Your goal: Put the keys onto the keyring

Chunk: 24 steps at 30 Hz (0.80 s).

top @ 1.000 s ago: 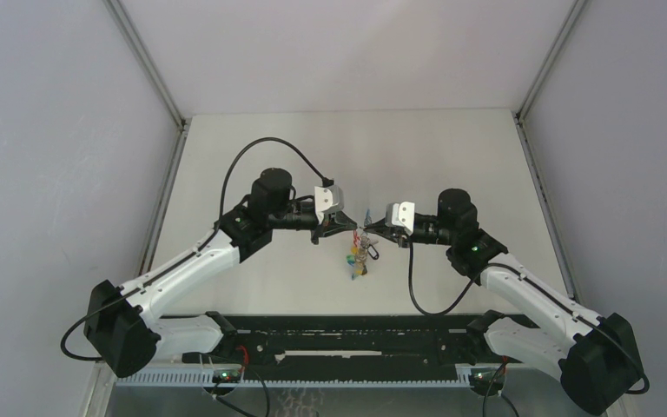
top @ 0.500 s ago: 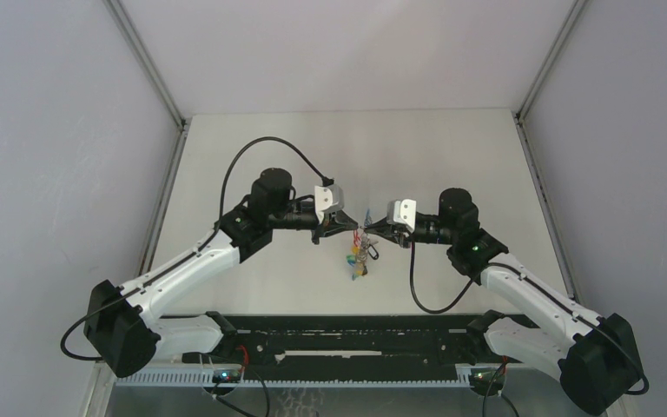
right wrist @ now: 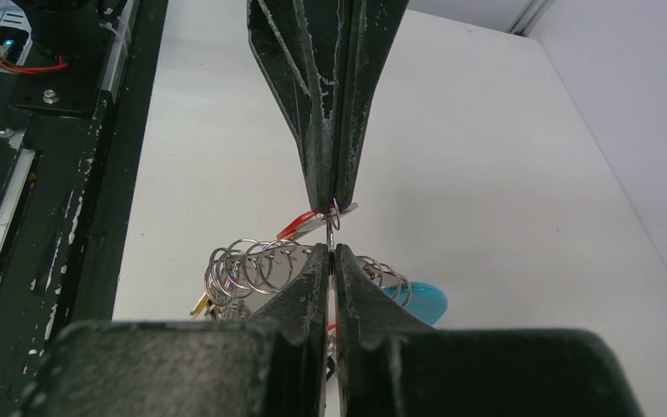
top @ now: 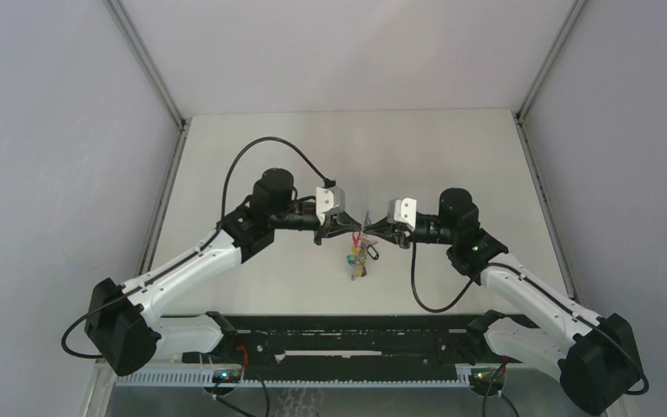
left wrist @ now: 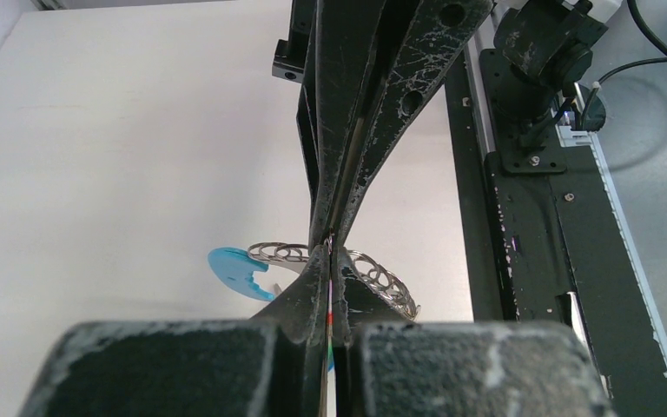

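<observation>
Above the middle of the pale white table, the two arms meet nose to nose. The left gripper reaches in from 9 o'clock and the right gripper from 3 o'clock, tips almost touching. Both have their jaws pressed fully together.

In the right wrist view, the small silver key with a red oval plastic tag sticks out at the left gripper's tip, toward 9 o'clock. That gripper appears to be pinching it, a hold that would leave one end free to meet the ring.

The large keyring of grey metal loops with a light-blue part runs across just behind the right gripper's tips. A thin wire rises from them toward 12 o'clock, up to the key. I judge the right gripper is clamped on that wire to steady it.

The bundle hangs clear of the table, with the other coloured tags dangling toward 6 o'clock in the top view. This lets gravity pull the clutter away from the joining spot. Threading looks under way, not finished.
</observation>
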Tool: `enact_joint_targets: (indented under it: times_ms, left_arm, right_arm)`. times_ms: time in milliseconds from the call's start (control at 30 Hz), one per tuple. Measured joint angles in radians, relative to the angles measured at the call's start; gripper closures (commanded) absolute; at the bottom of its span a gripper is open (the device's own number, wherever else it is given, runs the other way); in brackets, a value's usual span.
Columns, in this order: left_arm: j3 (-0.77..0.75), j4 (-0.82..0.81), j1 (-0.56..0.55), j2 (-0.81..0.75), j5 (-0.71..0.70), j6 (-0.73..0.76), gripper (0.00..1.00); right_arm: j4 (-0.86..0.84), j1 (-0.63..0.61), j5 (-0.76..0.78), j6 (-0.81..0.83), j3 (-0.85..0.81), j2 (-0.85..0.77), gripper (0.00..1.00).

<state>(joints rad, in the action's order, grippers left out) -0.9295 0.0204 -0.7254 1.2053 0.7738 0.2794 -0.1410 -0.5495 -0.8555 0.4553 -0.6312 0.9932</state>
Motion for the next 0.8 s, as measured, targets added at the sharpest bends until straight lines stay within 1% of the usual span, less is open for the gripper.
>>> enact_joint_targets:
  times_ms: [500,800]
  left_arm:
    - [0.000,0.031,-0.007,0.003,-0.031,0.027,1.00]
    - [0.000,0.040,-0.008,0.002,-0.040,0.019,1.00]
  right_arm:
    - [-0.040,0.012,-0.014,-0.026,0.000,-0.012,1.00]
    - [-0.055,0.016,-0.022,-0.026,0.006,-0.013,1.00]
